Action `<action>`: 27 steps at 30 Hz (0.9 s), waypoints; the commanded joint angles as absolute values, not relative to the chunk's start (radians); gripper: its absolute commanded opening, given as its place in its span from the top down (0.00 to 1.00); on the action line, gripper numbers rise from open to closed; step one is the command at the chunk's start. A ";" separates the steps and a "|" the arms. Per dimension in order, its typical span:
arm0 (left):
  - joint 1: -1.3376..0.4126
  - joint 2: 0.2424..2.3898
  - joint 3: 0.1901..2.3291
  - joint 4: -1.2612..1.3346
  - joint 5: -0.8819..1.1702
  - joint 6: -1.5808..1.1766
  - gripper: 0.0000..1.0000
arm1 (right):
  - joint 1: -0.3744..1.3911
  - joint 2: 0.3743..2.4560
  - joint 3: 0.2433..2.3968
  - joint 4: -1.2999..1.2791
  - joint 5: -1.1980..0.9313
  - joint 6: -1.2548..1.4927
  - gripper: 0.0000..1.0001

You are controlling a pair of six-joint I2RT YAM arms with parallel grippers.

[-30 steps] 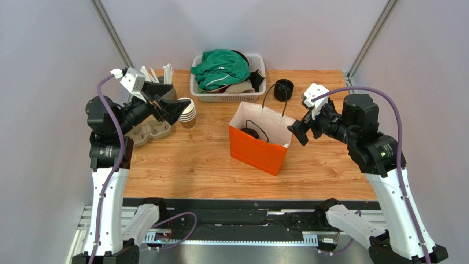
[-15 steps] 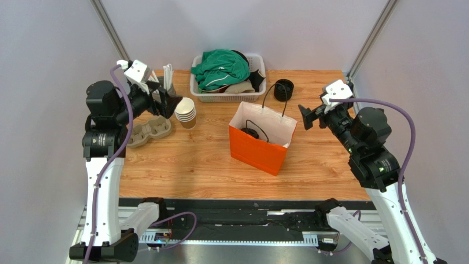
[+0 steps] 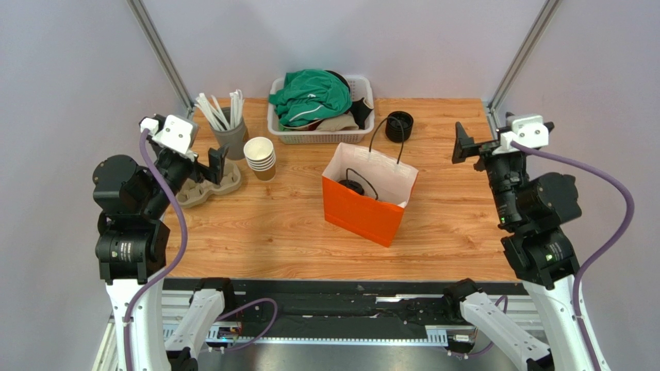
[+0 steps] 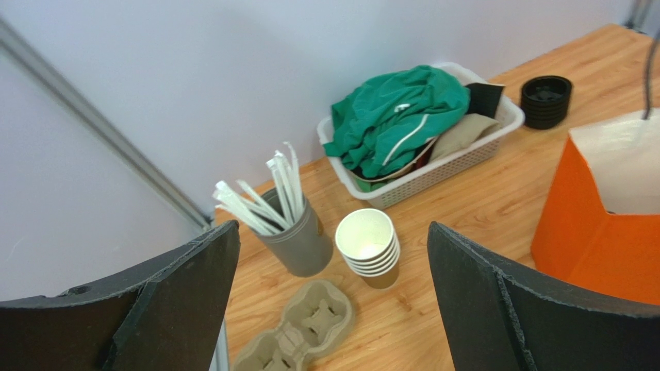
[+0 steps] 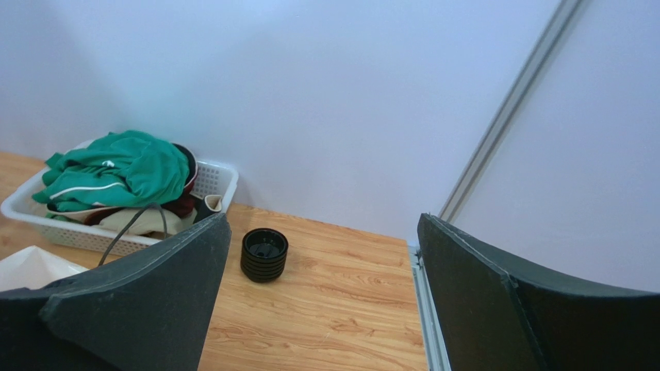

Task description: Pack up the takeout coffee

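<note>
Top external: takeout coffee (image 3: 353, 185) sat inside the orange bag (image 3: 362, 215), black lid showing. Left gripper (image 4: 331, 236) and right gripper (image 5: 322, 224): fingers spread wide apart, well clear of the bag.

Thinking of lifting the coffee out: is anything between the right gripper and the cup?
Yes. The takeout coffee sits inside the orange bag, whose wall stands between it and the open right gripper.

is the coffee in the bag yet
In: its round black plastic lid shows inside the open orange paper bag.
</note>
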State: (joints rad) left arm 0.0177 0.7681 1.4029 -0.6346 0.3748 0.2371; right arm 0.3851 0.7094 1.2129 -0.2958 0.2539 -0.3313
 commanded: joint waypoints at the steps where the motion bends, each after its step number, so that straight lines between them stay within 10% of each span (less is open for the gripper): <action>1: 0.041 0.769 1.396 -0.568 0.226 0.161 0.01 | 0.388 0.664 1.186 -0.186 0.380 -0.285 0.01; 27: 0.120 0.715 1.307 -0.471 0.084 0.009 0.01 | 0.388 0.591 1.074 -0.101 0.460 -0.261 0.01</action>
